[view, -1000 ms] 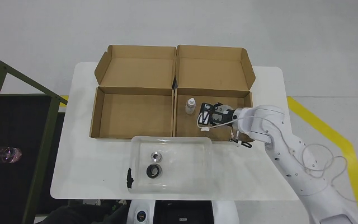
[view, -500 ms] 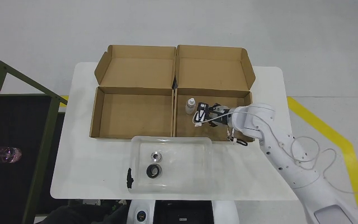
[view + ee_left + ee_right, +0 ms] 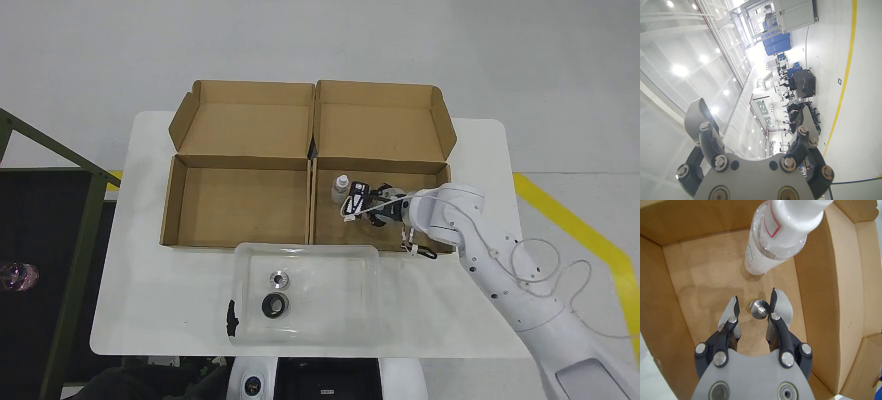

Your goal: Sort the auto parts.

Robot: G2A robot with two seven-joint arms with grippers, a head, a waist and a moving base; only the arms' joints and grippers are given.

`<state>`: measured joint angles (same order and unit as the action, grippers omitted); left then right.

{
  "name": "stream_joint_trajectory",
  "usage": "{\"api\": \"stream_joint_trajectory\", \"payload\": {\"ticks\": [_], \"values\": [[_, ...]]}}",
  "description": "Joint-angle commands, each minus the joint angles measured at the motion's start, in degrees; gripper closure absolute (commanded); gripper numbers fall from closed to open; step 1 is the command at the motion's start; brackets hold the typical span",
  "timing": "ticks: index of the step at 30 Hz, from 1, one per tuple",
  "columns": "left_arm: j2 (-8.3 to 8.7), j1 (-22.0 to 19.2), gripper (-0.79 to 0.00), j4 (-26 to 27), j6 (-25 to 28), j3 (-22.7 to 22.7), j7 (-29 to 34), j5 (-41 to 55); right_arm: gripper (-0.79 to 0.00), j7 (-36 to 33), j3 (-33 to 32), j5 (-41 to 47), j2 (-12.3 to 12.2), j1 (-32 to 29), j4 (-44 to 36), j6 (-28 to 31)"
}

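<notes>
Nearest the robot, at the front of the white table [image 3: 150, 300], a clear plastic tray [image 3: 305, 250] held two auto parts lying near each other without touching: a silver round part [image 3: 277, 279] and, closer to the robot, a black ring [image 3: 273, 305]. A small black object [image 3: 231, 318], too small to identify, sat at the tray's left rim. Beyond the tray, the left cardboard box [image 3: 170, 215] and the right cardboard box [image 3: 328, 228] stood side by side, walls touching, their lids folded back away from the robot. The right tool [image 3: 755, 295] reached down into the right cardboard box, its fingers parted around a small metal part [image 3: 759, 310] with a shiny disc-shaped head and a central stud. The part stood on the box floor. One finger pad [image 3: 773, 298] lay against the disc's edge while the other stood apart from it. Just past the part, upright in the same box, stood a clear bottle [image 3: 772, 237] with a white cap. Its white label carried a red-outlined rectangle and teal print that could not be made out. The left tool [image 3: 752, 106] pointed up toward the ceiling lights of a large hall, its fingers spread wide.
</notes>
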<state>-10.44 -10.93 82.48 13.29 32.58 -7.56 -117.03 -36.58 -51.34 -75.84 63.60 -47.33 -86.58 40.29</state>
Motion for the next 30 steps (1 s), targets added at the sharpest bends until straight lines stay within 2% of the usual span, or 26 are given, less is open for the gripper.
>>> {"api": "stream_joint_trajectory", "payload": {"ticks": [1, 8, 18, 24, 30], "values": [[0.0, 0.0, -0.785, 0.0, 0.0, 0.0, 0.0, 0.0, -0.345, 0.2, -0.7, 0.2, -0.2, -0.2, -0.9, 0.2], [0.0, 0.0, -0.785, 0.0, 0.0, 0.0, 0.0, 0.0, -0.363, 1.5, -5.7, 2.1, -1.4, -3.2, -6.5, 1.0], [0.0, 0.0, -0.785, 0.0, 0.0, 0.0, 0.0, 0.0, -0.372, 6.3, -11.8, 7.2, -3.0, -11.6, -17.9, 3.5], [0.0, 0.0, -0.785, 0.0, 0.0, 0.0, 0.0, 0.0, -0.382, 8.2, -12.7, 7.7, -3.5, -16.0, -23.6, 3.8], [0.0, 0.0, -0.785, 0.0, 0.0, 0.0, 0.0, 0.0, -0.379, 9.5, -10.8, 6.7, -3.5, -18.0, -26.4, 3.7]]}}
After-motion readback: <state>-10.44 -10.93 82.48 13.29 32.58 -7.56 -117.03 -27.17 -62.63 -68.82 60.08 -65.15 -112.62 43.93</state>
